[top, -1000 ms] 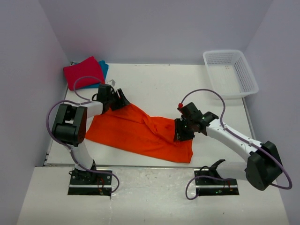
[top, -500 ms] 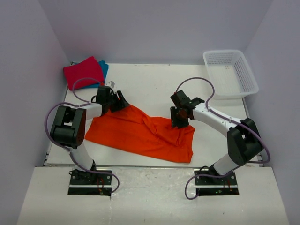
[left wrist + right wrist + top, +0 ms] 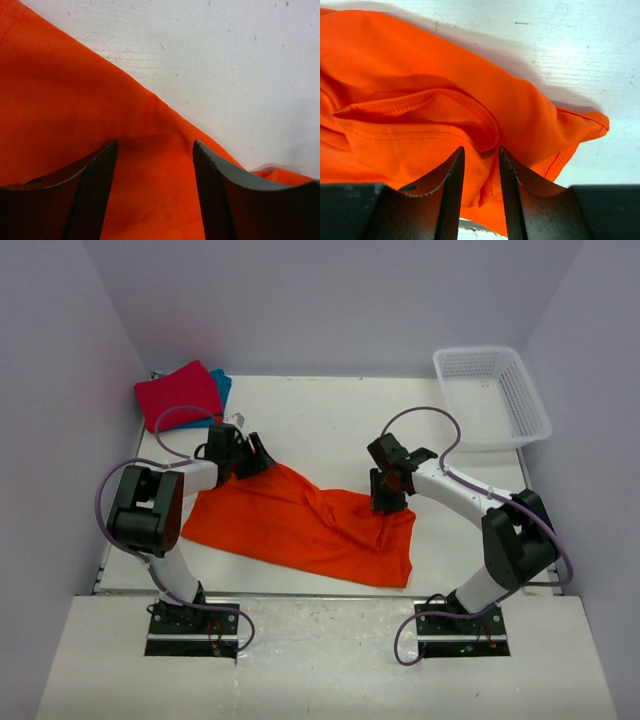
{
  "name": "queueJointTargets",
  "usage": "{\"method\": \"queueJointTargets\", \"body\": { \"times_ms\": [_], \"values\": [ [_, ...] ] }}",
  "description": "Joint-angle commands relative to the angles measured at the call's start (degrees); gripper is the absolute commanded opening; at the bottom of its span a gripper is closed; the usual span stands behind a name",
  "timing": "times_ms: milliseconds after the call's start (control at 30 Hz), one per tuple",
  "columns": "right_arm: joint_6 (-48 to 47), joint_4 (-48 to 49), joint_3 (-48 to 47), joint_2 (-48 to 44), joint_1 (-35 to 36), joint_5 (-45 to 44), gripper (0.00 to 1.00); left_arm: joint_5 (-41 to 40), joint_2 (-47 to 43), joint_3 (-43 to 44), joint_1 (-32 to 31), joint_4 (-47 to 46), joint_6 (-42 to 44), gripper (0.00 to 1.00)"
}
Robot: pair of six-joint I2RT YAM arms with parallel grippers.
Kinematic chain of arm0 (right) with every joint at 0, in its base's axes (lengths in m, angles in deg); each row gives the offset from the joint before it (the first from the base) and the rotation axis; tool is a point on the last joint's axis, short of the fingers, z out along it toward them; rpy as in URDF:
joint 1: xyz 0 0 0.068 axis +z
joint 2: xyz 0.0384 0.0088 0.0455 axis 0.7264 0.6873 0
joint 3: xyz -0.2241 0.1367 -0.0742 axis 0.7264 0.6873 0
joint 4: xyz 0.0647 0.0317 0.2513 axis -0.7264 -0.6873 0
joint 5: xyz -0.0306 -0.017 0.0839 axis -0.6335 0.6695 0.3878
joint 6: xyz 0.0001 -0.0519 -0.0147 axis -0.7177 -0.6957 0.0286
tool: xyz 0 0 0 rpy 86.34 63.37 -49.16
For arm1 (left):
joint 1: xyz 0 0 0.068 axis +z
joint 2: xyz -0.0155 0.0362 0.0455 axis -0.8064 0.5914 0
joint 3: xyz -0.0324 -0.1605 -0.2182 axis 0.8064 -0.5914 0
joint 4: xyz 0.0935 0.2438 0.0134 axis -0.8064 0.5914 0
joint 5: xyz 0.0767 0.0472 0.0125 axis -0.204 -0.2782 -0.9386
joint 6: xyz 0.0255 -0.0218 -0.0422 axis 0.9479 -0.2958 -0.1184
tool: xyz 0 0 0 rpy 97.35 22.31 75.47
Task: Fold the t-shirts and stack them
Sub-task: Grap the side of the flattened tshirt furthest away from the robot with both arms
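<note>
Two of the three shirts look done. The crimson red cloth shirt [image 3: 178, 392] lies folded on top of the teal blue cloth shirt [image 3: 222, 385], well beyond the left gripper [image 3: 258, 458] and to its outer side.

One is left, the bright orange cloth t-shirt [image 3: 300, 525]. It lies crumpled and unfolded on the white table [image 3: 330, 420], reaching from one gripper to the other.

The left gripper's jaws stand apart, with their tips low over the shirt's far corner. Cloth lies flat under and between them, and bare table shows just ahead.

The right gripper [image 3: 388, 502] has its jaws drawn nearly together astride a raised fold at the shirt's other far edge, with a stitched hem bunched just ahead of its tips. I cannot tell whether they actually bite the cloth.

I judge the last shirt is only being taken hold of. Straightening, folding and carrying it to the stack all remain.

A white plastic lattice basket [image 3: 530, 405] stands well beyond the right gripper, on its outer side.
</note>
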Motion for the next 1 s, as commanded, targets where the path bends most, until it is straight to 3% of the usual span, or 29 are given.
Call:
{"method": "queueJointTargets", "body": {
  "times_ms": [0,167,333,500,567,967],
  "values": [
    [0.7,0.7,1.4,1.2,-0.3,-1.5,0.34,-0.2,1.4,-1.6,0.6,3.5,-0.2,0.64],
    [0.9,1.9,2.5,2.0,-1.0,-0.5,0.32,0.0,1.0,-1.6,0.6,3.7,-0.2,0.64],
    [0.5,2.7,2.1,2.3,-1.1,-0.4,0.17,0.1,0.9,-1.7,0.6,3.5,-0.1,0.64],
    [-0.3,1.5,-1.1,2.4,-1.6,-2.1,0.09,-0.2,0.9,-2.4,0.6,3.2,-0.3,0.64],
    [-0.5,1.2,-2.5,2.3,-2.1,-2.1,0.01,-0.4,0.8,-2.8,0.5,2.8,-0.5,0.64],
    [-3.4,-3.9,-15.0,3.3,-5.2,-5.6,0.0,-1.8,-2.5,-6.1,-0.6,1.1,-1.2,0.64]
  ]
}}
